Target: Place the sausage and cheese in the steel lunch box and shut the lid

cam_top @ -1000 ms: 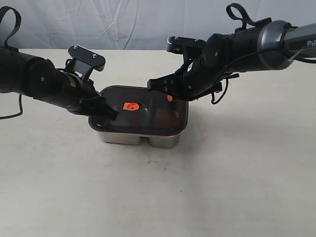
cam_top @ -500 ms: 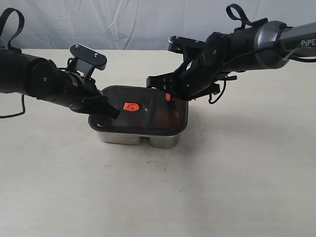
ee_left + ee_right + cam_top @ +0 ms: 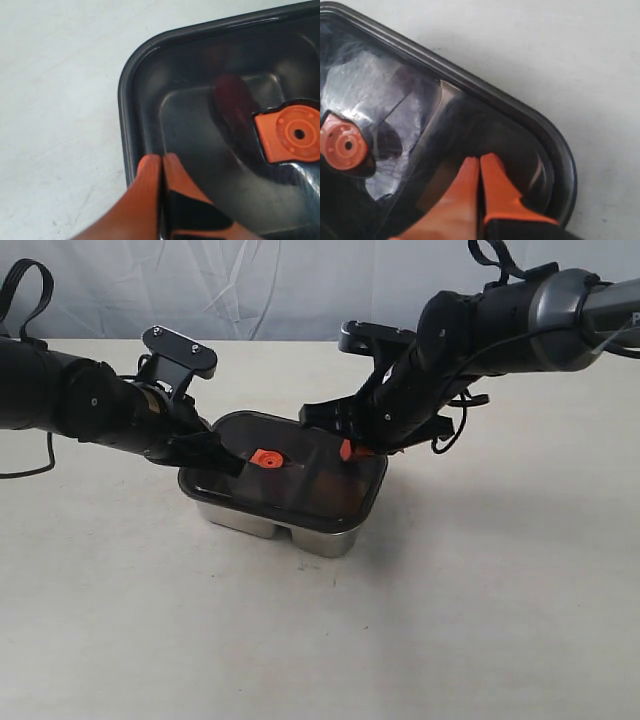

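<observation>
The steel lunch box point(image 3: 322, 540) stands mid-table with the dark translucent lid point(image 3: 310, 485) on top, its orange valve point(image 3: 266, 458) near the centre. My left gripper point(image 3: 226, 464) is shut, with its fingertips point(image 3: 150, 165) resting on the lid point(image 3: 200, 65) near one corner. My right gripper point(image 3: 347, 450) is also shut, tips down on the lid point(image 3: 520, 115) near the opposite corner. A dark red shape, the sausage point(image 3: 232, 97), shows dimly through the lid beside the valve point(image 3: 292, 132). The cheese cannot be made out under the dark lid.
Bare pale tabletop point(image 3: 300, 640) surrounds the box on all sides. A light cloth backdrop point(image 3: 250, 290) hangs behind the table. Both black arms reach in over the box from left and right.
The lunch box has turned slightly, its right end swinging nearer the front. The right gripper has moved slightly toward the front, over the lid. The left gripper has barely moved.
</observation>
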